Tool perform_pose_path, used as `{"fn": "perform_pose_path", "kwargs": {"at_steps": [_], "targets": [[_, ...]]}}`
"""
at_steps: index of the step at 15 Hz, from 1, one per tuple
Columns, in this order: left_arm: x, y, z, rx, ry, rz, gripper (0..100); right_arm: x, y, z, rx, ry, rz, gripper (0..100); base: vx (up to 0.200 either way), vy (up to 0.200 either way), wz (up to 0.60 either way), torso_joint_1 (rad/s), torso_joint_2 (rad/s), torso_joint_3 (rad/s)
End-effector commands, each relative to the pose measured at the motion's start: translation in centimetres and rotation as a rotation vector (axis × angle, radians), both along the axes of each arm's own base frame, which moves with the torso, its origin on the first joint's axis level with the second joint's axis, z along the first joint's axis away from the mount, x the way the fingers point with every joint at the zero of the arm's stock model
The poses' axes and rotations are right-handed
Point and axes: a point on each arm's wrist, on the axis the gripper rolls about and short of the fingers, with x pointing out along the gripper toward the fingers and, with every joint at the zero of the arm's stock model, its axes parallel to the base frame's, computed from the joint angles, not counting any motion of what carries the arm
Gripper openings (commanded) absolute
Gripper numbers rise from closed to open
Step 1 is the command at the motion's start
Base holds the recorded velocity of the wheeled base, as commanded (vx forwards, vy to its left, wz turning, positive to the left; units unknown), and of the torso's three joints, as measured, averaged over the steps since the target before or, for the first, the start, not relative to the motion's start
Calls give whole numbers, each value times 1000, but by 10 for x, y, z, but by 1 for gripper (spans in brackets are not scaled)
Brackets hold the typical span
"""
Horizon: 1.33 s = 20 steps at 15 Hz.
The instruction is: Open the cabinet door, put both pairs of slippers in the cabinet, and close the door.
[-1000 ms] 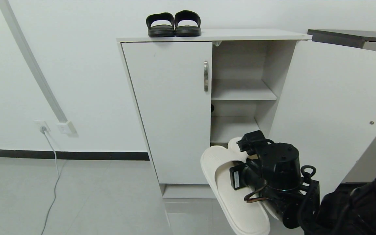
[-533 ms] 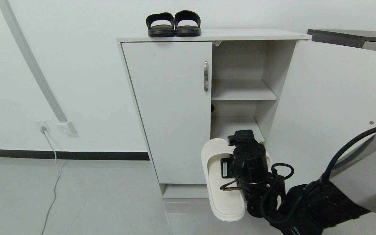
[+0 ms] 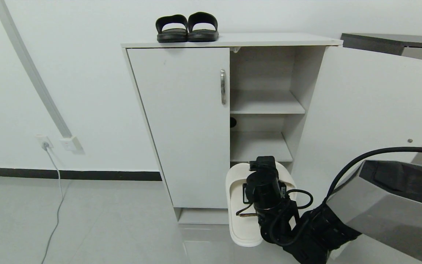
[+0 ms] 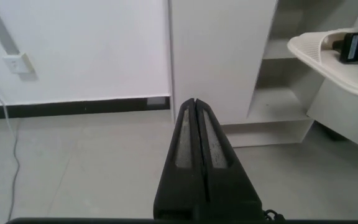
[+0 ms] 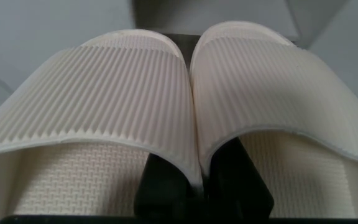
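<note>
A pair of white slippers (image 3: 239, 209) hangs in front of the cabinet's lowest opening, toes toward the cabinet (image 3: 233, 39). My right gripper (image 5: 199, 177) is shut on the slippers' (image 5: 123, 87) two inner strap edges, pressed together. The left door (image 3: 181, 124) is closed and the right door (image 3: 372, 121) stands swung wide open. Two bare shelves (image 3: 266, 104) show inside. A pair of black slippers (image 3: 187, 27) sits on the cabinet top at its left end. My left gripper (image 4: 195, 109) is shut on nothing, low over the floor and left of the cabinet's opening.
A wall socket with a cable (image 3: 44, 143) hanging to the floor is at the left. Dark grey furniture (image 3: 394, 40) stands behind the open door. The grey tiled floor (image 3: 86, 227) spreads out left of the cabinet.
My right arm has carried the white slippers forward and down toward the cabinet's lower opening, turning them straighter. The head camera has shifted slightly, so the cabinet sits a little further left.
</note>
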Motion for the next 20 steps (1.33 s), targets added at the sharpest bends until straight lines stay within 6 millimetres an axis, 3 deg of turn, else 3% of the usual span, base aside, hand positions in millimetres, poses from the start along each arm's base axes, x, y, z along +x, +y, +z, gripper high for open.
{"fn": "perform_pose_path", "kwargs": {"at_steps": [1, 20], "targets": [[0, 0, 0, 0, 3, 0, 0, 1, 1, -3, -3, 3, 1, 0, 0, -200, 0, -2, 2, 2], [0, 0, 0, -2, 3, 0, 0, 15, 10, -38, -23, 16, 8, 0, 0, -11, 0, 0, 0, -24]]}}
